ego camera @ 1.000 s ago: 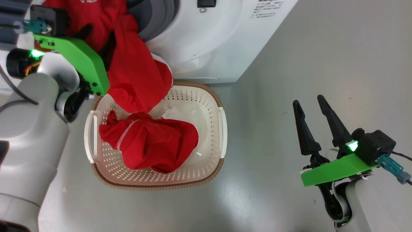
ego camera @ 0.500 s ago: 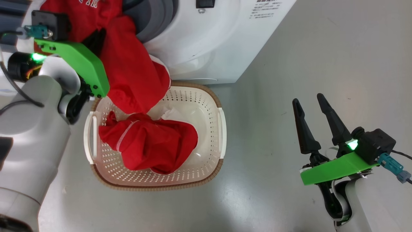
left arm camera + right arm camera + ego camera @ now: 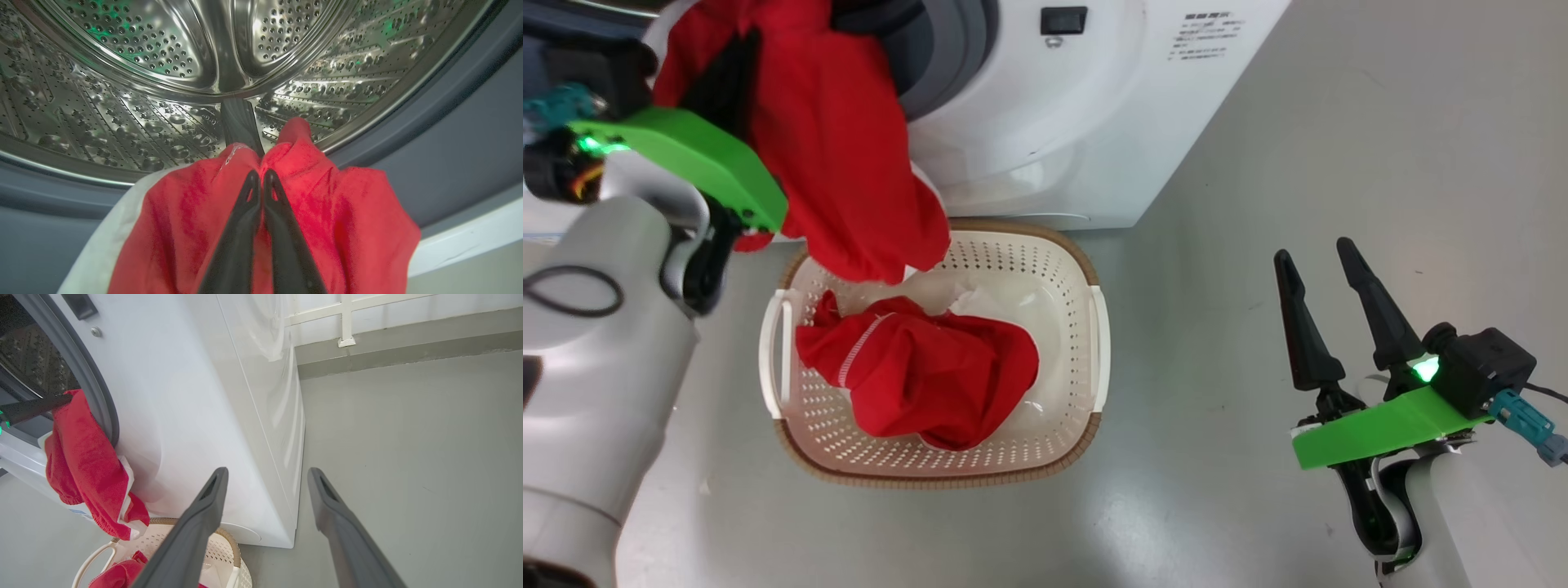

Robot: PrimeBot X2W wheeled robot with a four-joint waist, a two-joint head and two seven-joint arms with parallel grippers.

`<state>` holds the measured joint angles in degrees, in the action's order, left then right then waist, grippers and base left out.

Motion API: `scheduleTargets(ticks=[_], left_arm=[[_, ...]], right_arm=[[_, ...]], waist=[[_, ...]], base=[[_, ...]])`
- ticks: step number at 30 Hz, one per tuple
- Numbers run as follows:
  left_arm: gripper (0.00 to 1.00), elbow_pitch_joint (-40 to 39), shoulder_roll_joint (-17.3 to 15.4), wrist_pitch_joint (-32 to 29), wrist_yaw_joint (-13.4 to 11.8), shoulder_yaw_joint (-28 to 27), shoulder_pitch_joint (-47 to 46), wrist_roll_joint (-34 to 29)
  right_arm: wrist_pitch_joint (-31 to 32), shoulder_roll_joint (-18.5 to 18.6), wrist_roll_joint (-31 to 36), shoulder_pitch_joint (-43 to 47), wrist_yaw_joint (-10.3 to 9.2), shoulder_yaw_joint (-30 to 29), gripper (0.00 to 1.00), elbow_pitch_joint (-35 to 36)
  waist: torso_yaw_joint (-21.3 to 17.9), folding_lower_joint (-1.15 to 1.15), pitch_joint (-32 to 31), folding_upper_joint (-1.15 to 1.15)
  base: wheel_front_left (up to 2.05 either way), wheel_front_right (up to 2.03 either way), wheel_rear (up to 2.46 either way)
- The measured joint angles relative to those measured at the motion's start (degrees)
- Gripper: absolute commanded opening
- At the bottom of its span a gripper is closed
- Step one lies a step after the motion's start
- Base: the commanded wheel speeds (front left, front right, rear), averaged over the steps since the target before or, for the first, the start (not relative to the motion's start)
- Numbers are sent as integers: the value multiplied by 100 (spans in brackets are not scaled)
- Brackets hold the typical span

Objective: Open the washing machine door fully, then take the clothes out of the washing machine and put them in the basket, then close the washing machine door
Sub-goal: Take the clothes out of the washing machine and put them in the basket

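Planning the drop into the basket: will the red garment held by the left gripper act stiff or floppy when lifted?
Probably floppy: the red garment hangs in folds from the left gripper, its tail drooping over the basket. Likely light, since one pinch carries it. It may drag on the grey gasket.

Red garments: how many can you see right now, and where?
2. One red garment lies in the basket. A second garment hangs from the shut left pincer at the washing machine mouth, above the basket. More may be hidden beneath them.
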<state>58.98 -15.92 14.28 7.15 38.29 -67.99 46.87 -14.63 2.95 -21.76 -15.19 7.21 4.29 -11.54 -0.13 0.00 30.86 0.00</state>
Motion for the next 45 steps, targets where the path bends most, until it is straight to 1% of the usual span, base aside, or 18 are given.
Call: scheduleTargets(ticks=[1,5,7,10,14,17,18,20,23,28,34,38,39,45], left_arm=[[0,-180,-26,1,-21,-156,54,-38],[0,-1318,-126,25,-285,-988,445,-519],[0,-1879,-102,26,-417,-1437,820,-814],[0,-2632,27,26,-508,-2048,1402,-1272],[0,-3444,331,26,-501,-2665,1937,-1853],[0,-3975,526,27,-399,-3073,2223,-2178],[0,-4250,649,27,-347,-3283,2415,-2347],[0,-4536,776,29,-299,-3486,2624,-2509],[0,-4877,940,27,-214,-3702,2889,-2654],[0,-5365,1100,37,-103,-3910,3303,-2881],[0,-5636,1230,43,-54,-3908,3974,-2936],[0,-5525,1294,43,-42,-3774,4373,-2933],[0,-5447,1308,43,-5,-3744,4438,-2932],[0,-4769,1317,43,-4,-3596,4510,-2932]], right_arm=[[0,0,0,13,0,-5,100,1],[0,0,2,76,0,-35,100,1],[0,1,8,101,0,-41,100,-1],[0,0,9,100,0,-45,100,-3],[0,1,10,101,0,-44,100,-9],[0,0,18,102,0,-40,100,-9],[0,0,18,104,0,-33,100,-12],[0,0,18,110,0,-31,100,-12],[0,1,18,124,0,-27,100,-23],[0,0,16,199,0,-10,100,-32],[0,0,0,232,0,5,100,-38],[0,0,0,236,0,16,100,-40],[0,0,0,236,0,20,100,-38],[0,-1,0,233,0,30,100,-33]], waist=[[15,0,-17,0],[85,0,-63,0],[118,0,-88,0],[156,0,-127,0],[185,0,-182,0],[185,0,-211,0],[178,0,-233,0],[166,0,-250,0],[154,0,-278,0],[132,0,-314,0],[109,0,-355,0],[111,0,-356,0],[112,0,-349,0],[104,0,-246,0]], base=[[0,0,0],[0,0,0],[0,0,0],[0,0,0],[0,0,0],[0,0,0],[0,0,0],[0,0,0],[0,0,0],[0,0,0],[0,0,0],[0,0,0],[0,0,0],[0,0,0]])
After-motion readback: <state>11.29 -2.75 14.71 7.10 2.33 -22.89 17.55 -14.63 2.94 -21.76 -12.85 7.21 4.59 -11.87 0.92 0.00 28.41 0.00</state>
